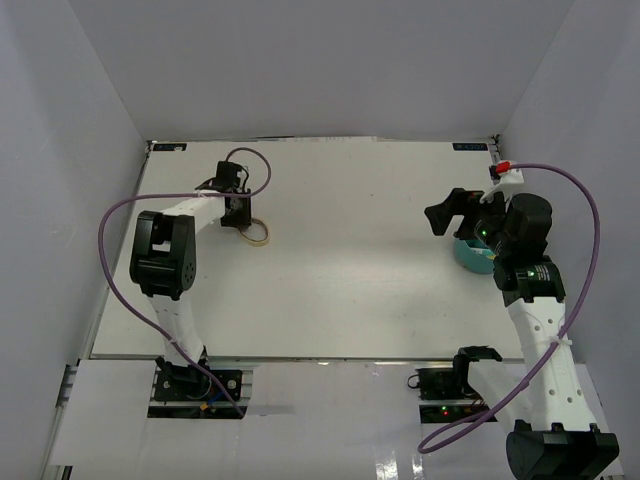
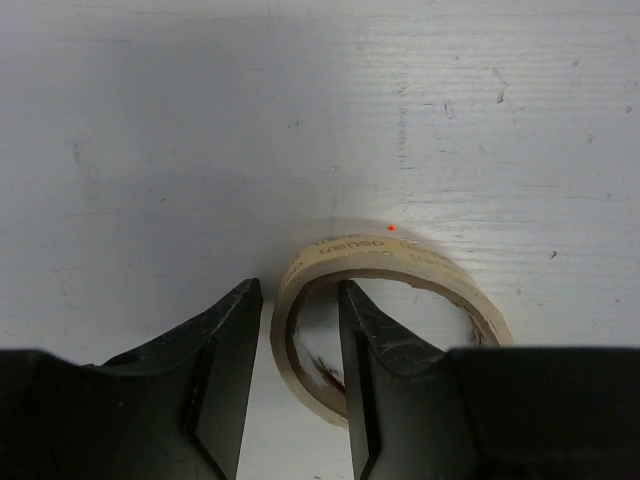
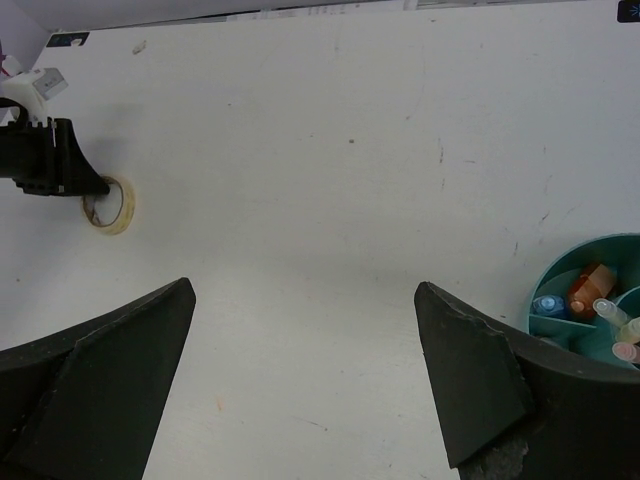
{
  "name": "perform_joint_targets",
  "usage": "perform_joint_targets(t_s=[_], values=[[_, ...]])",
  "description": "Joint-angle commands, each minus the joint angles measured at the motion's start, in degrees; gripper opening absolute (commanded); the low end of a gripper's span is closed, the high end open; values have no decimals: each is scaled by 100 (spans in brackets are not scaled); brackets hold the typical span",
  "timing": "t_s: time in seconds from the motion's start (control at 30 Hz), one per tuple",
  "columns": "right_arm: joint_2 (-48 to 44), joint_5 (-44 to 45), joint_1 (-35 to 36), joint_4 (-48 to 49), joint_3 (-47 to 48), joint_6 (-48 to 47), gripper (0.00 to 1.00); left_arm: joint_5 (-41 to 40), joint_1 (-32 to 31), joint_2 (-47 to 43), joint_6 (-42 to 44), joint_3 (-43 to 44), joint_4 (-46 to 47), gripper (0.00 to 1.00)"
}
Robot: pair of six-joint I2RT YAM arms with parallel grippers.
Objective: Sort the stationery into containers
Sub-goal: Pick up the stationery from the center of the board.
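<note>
A beige loop [image 1: 258,233] lies flat on the white table at the far left; it also shows in the left wrist view [image 2: 400,262] and the right wrist view [image 3: 108,205]. My left gripper [image 1: 240,222] [image 2: 297,290] is down at the loop and part open. One finger is outside the loop's left wall and one is inside the ring, with small gaps showing. The teal organiser cup [image 1: 468,255] [image 3: 590,248] stands at the right. It holds an orange-capped highlighter [image 3: 592,285], a blue one [image 3: 550,305] and a pink one [image 3: 625,350]. My right gripper [image 1: 445,215] [image 3: 303,285] is wide open and empty, beside the cup.
White walls close in the table on the left, back and right. A purple cable [image 1: 110,250] loops off the left arm and another [image 1: 590,230] off the right arm. The right arm partly covers the cup in the top view.
</note>
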Motion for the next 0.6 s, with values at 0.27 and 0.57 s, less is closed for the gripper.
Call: perform_joint_targets(t_s=[0.27,0.57], values=[[-80,-374,72,301,-107,-109,96,359,14,-174,-136,162,-45,14],[447,-1394,599,81,261,75,96,1686,-170,-1333,-1630,-611,166,0]])
